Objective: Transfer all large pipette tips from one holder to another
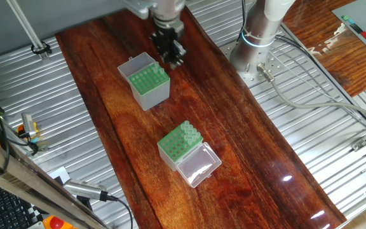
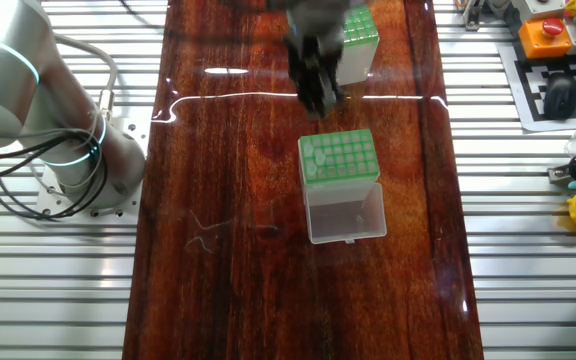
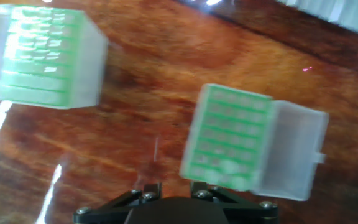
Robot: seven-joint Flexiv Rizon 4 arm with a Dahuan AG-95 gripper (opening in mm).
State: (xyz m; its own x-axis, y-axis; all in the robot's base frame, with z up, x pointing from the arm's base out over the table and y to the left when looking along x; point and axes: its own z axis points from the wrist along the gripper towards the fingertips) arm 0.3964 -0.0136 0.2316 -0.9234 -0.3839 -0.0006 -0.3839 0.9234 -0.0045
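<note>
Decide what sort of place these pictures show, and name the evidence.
Probably a robotics lab test bench: a robot arm base bolted to a slatted metal table, two green-topped pipette tip boxes on a wooden board, and an emergency stop button nearby.

Blurred claw (image 2: 318,92), possibly shut, between both boxes.

Dark wooden tabletop (image 1: 246,165) carrying two pipette tip boxes

The taller grey-sided holder (image 1: 146,81) and the shorter box with its clear lid open (image 1: 188,154) stand well apart.
</note>
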